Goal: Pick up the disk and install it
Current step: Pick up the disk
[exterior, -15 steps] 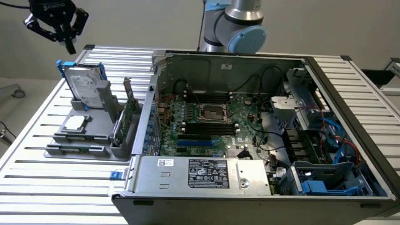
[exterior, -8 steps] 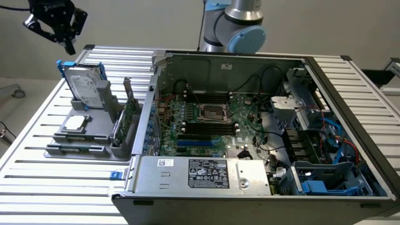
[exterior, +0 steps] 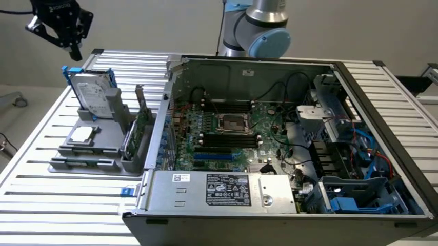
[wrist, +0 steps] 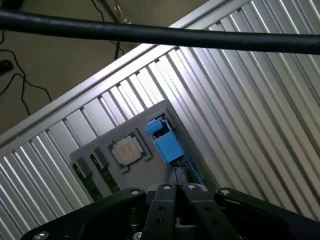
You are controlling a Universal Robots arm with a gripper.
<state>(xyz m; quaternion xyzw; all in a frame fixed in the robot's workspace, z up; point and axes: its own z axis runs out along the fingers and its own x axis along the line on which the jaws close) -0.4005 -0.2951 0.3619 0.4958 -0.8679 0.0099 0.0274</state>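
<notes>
The disk [exterior: 94, 96] stands on edge in a grey holder [exterior: 82, 166] on the slatted table, at the exterior view's left. It is silver-grey with a white label and sits in a blue carrier bracket. My gripper [exterior: 73, 51] hangs in the air above and slightly behind it, shut, with nothing between its fingers. In the wrist view, the disk's blue bracket [wrist: 166, 141] lies just ahead of the closed gripper [wrist: 177, 190], with a gap between them.
The holder also carries a square processor chip [exterior: 82, 134] [wrist: 126, 150] and green circuit cards [exterior: 140, 130] [wrist: 92, 180]. An open computer case [exterior: 274, 154] fills the table's middle and right, with blue drive bays [exterior: 359, 197] at its near right corner. A black cable [wrist: 160, 35] crosses the wrist view.
</notes>
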